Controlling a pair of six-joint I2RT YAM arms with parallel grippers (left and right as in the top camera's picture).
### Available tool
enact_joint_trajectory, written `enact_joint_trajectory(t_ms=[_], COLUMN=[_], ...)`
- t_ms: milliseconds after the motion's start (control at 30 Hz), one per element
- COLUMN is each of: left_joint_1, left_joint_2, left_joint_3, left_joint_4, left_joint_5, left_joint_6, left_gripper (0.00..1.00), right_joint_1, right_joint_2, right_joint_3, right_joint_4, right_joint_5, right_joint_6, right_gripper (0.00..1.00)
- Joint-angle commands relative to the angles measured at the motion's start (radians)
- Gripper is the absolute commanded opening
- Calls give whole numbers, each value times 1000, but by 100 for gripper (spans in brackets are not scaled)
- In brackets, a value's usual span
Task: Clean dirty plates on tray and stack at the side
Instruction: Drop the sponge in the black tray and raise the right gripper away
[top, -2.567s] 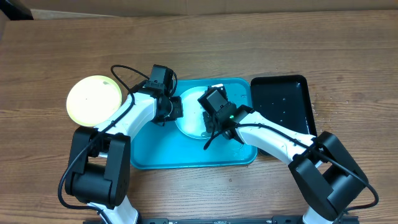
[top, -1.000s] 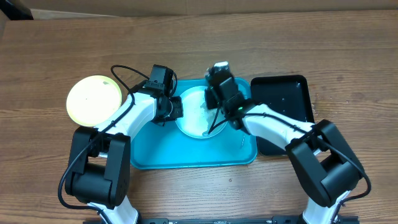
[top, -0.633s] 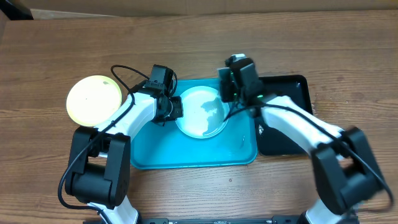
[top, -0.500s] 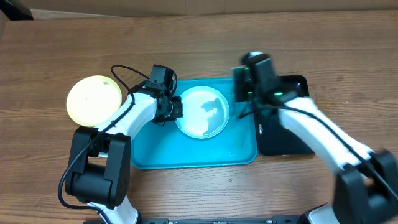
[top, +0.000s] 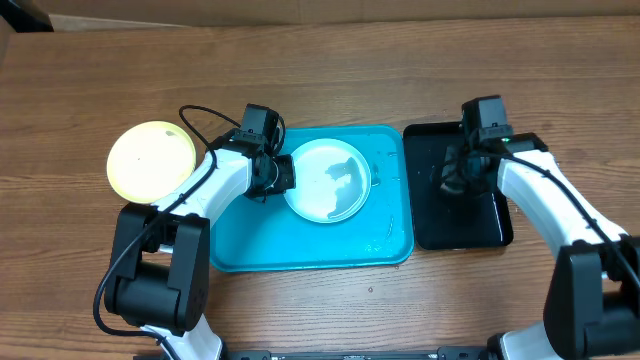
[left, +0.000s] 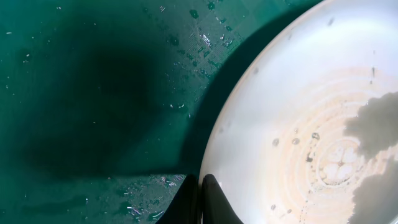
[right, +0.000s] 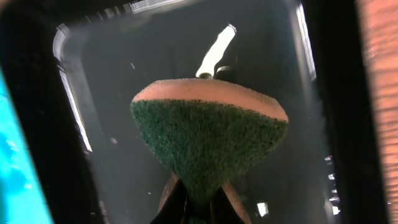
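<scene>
Carrying the sponge off the plate and over the black tray.
Overhead: two plates show, one light-yellow plate on the table at the left and one pale plate in the turquoise tray; one black tray lies beside it. The right gripper, over the pale plate a second ago, now hangs above the black tray, and the left gripper has stayed at the plate's left rim. Left wrist: the left gripper is pinched on the rim of the pale plate, whose cream ringed centre bears a few dark specks; the wet turquoise tray lies beneath. Right wrist: the right gripper pinches one green-faced sponge over the black tray.
</scene>
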Motion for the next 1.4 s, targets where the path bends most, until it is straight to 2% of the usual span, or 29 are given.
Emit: enact_joint_trajectory(t_ms=[0, 67, 233, 267, 333, 467, 567, 633, 900, 1000, 1067, 1100, 1167, 1367], left_joint_1=[-5, -5, -5, -5, -5, -5, -6, -6, -25, -34, -38, -38, -38, -26], left_joint_2=[-4, -4, -3, -4, -4, -3, -3, -3, -3, -3, -3, -3, -3, -9], left_joint_3=[-16, -16, -16, -16, -16, -16, -16, -16, -21, -21, -21, -21, -21, 18], left_joint_4=[4, 3, 3, 3, 3, 3, 2, -2, -11, -12, -12, -12, -13, -63], left_joint_5=[7, 6, 5, 5, 5, 5, 5, 5, 5, 5, 4, 4, 5, 8], left_joint_6=[1, 1, 5, 5, 5, 5, 5, 5, 4, 3, 3, 3, -1, 0], left_gripper=[5, 5, 5, 5, 4, 4, 8, 13, 16, 16, 11, 8, 4, 4], right_joint_1=[3, 3, -1, -3, -9, -18, -18, -18, -84, -149, -201, -224, -264, -336], right_joint_2=[25, 36, 37, 37, 37, 37, 37, 37, 37, 37, 37, 37, 37, 37], right_joint_3=[-11, -13, -11, -11, -11, -11, 12, 63, 302, 326, 326, 325, 325, 325], right_joint_4=[13, 6, -17, -19, -24, -30, -37, -77, -229, -224, -222, -226, -228, -225], right_joint_5=[6, 6, 11, 11, 11, 51, 71, 71, 71, 71, 71, 71, 71, 18], right_joint_6=[-7, -15, -82, -93, -117, -138, -134, -130, -92, -78, -77, -78, -78, -74], right_gripper=[4, 4, 13, 17, 37, 57, 66, 67, 69, 75, 83, 100, 100, 100])
